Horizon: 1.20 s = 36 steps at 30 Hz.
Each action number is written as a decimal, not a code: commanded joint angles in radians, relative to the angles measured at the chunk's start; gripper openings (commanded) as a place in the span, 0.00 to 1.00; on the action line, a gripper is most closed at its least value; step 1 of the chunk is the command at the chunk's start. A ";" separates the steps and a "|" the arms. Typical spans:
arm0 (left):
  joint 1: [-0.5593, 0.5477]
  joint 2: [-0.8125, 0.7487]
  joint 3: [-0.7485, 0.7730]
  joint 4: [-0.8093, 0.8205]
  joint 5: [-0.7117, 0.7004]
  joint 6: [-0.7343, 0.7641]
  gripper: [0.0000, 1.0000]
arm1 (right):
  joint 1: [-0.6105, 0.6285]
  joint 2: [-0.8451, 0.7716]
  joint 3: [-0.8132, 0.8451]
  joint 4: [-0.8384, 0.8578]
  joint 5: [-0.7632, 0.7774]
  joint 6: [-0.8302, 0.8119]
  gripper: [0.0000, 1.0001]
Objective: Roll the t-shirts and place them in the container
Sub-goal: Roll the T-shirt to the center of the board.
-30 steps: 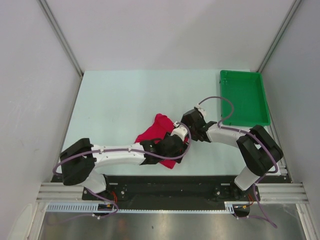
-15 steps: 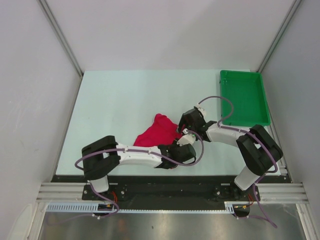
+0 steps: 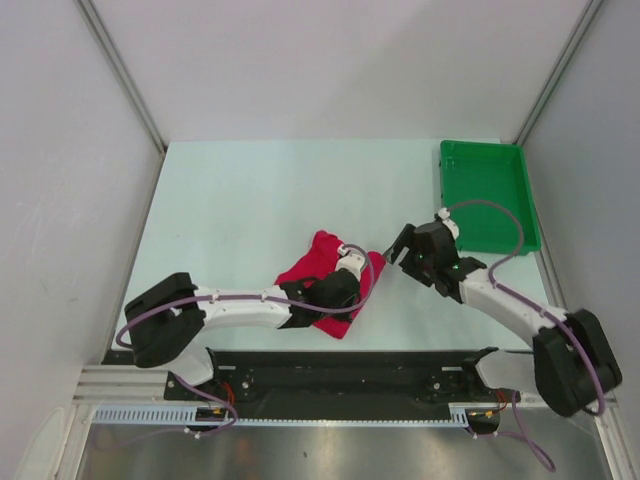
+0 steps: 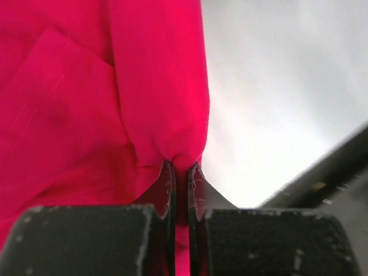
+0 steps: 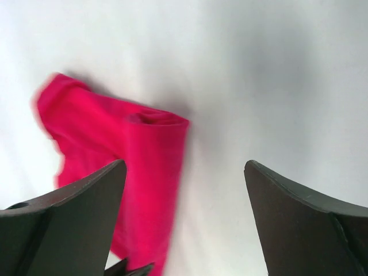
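Pale table top (image 3: pixel 240 190) carries a green tray (image 3: pixel 488 195) at its far right corner and the crimson t-shirt (image 3: pixel 312 262), bunched near the front middle. My left gripper (image 4: pixel 181 170) is clamped on a fold of the cloth; my right gripper (image 5: pixel 185 168) hangs spread wide and empty just beside the shirt.

A pale mint worktop (image 3: pixel 250 190) spreads beneath and beyond the right pincer (image 3: pixel 397 247). Plain grey-white walls (image 3: pixel 340 60) rise behind it and on both sides, joined by metal posts (image 3: pixel 120 72). Nearer than the pincer runs an aluminium rail (image 3: pixel 110 383), under soft, even light.
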 commanded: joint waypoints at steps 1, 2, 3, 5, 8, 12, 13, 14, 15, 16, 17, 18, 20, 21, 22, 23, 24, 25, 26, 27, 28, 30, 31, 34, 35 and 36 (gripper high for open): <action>0.010 -0.046 -0.032 0.137 0.240 -0.104 0.00 | -0.001 -0.176 -0.077 -0.012 0.003 -0.017 0.90; 0.019 -0.046 -0.046 0.172 0.280 -0.125 0.00 | 0.003 -0.203 -0.089 -0.021 0.006 -0.009 0.89; 0.042 -0.054 -0.078 0.200 0.350 -0.167 0.00 | 0.006 -0.240 -0.112 -0.025 0.005 -0.006 0.88; 0.058 -0.064 -0.110 0.252 0.392 -0.207 0.00 | 0.034 -0.263 -0.129 -0.041 0.011 0.014 0.86; 0.085 -0.075 -0.138 0.256 0.426 -0.251 0.00 | 0.101 -0.265 -0.146 -0.074 0.055 0.041 0.80; 0.127 -0.069 -0.174 0.251 0.440 -0.259 0.00 | 0.155 -0.218 -0.161 -0.069 0.061 0.081 0.76; 0.133 -0.067 -0.182 0.255 0.451 -0.262 0.00 | 0.164 -0.198 -0.163 -0.051 0.064 0.087 0.75; 0.138 -0.066 -0.190 0.266 0.452 -0.270 0.00 | 0.178 -0.188 -0.163 -0.043 0.068 0.093 0.75; 0.145 -0.064 -0.197 0.268 0.454 -0.270 0.00 | 0.181 -0.179 -0.163 -0.032 0.068 0.101 0.73; 0.148 -0.063 -0.199 0.269 0.454 -0.270 0.00 | 0.184 -0.172 -0.163 -0.014 0.068 0.103 0.71; 0.156 -0.063 -0.208 0.269 0.454 -0.273 0.00 | 0.187 -0.149 -0.163 -0.002 0.066 0.104 0.69; 0.161 -0.061 -0.210 0.271 0.457 -0.276 0.00 | 0.187 -0.135 -0.163 0.017 0.066 0.101 0.66; 0.168 -0.060 -0.214 0.271 0.458 -0.271 0.00 | 0.186 -0.095 -0.157 0.031 0.060 0.098 0.64; 0.168 -0.061 -0.214 0.268 0.455 -0.267 0.00 | 0.189 -0.081 -0.154 0.044 0.058 0.098 0.65; 0.170 -0.061 -0.211 0.260 0.452 -0.262 0.00 | 0.187 -0.070 -0.151 0.049 0.058 0.093 0.65; 0.171 -0.064 -0.211 0.257 0.448 -0.256 0.00 | 0.187 -0.054 -0.143 0.052 0.057 0.092 0.65; 0.171 -0.066 -0.211 0.254 0.445 -0.254 0.00 | 0.187 -0.031 -0.132 0.061 0.057 0.090 0.65; 0.173 -0.067 -0.208 0.245 0.441 -0.251 0.01 | 0.187 -0.017 -0.126 0.064 0.054 0.087 0.65; 0.173 -0.067 -0.207 0.239 0.435 -0.245 0.01 | 0.187 -0.004 -0.123 0.069 0.051 0.084 0.65; 0.174 -0.067 -0.204 0.234 0.434 -0.242 0.03 | 0.186 0.020 -0.111 0.078 0.048 0.083 0.65; 0.174 -0.069 -0.202 0.223 0.432 -0.239 0.04 | 0.187 0.029 -0.106 0.078 0.046 0.081 0.65; 0.179 -0.072 -0.198 0.211 0.422 -0.231 0.13 | 0.189 0.046 -0.095 0.084 0.043 0.083 0.65; 0.177 -0.072 -0.196 0.196 0.417 -0.228 0.18 | 0.192 0.049 -0.086 0.089 0.045 0.083 0.65; 0.182 -0.083 -0.187 0.164 0.395 -0.209 0.32 | 0.195 0.060 -0.065 0.089 0.048 0.081 0.65; 0.184 -0.086 -0.179 0.156 0.389 -0.201 0.35 | 0.193 0.062 -0.060 0.089 0.048 0.080 0.65; 0.182 -0.089 -0.175 0.147 0.383 -0.195 0.39 | 0.195 0.066 -0.054 0.086 0.046 0.080 0.65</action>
